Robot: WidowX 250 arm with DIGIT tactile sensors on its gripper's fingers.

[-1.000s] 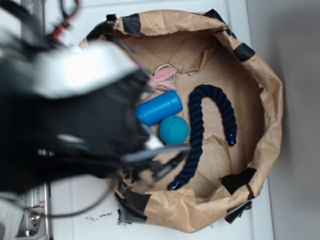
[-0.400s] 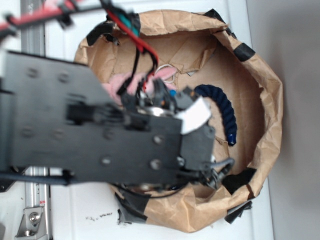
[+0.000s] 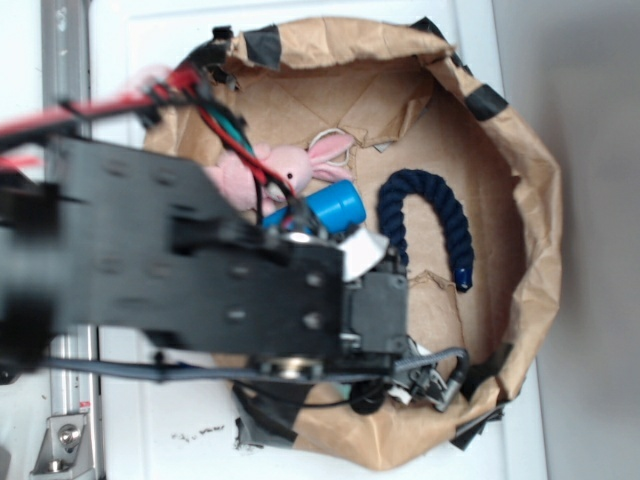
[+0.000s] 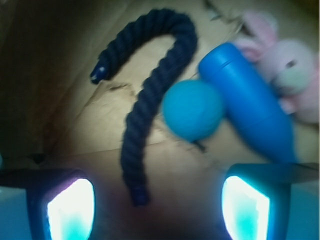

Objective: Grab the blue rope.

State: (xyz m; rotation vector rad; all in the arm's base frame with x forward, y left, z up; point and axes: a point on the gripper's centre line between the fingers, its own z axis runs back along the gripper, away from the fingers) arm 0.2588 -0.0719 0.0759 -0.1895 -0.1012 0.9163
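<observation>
The blue rope (image 4: pixel 150 105) is a dark navy twisted cord bent like a hook, lying on the floor of the brown paper bag (image 3: pixel 540 200). In the exterior view only the rope's curved top (image 3: pixel 440 215) shows; my arm covers the remainder. My gripper (image 4: pixel 157 210) hangs open above the rope's near end (image 4: pixel 140 197). That end lies between the two wide-apart fingers, closer to the left fingertip (image 4: pixel 70 210), and nothing is held.
A teal ball (image 4: pixel 192 110) touches the rope's right side. Next to the ball lies a bright blue pin toy (image 4: pixel 255 115), and behind that a pink plush bunny (image 4: pixel 290 75). The bag's crumpled walls ring everything. My black arm (image 3: pixel 200 270) hides the bag's lower-left part.
My arm swung in over the bag, then shifted a little to the left and down. More of the rope's curve, the pin and the bunny show again.
</observation>
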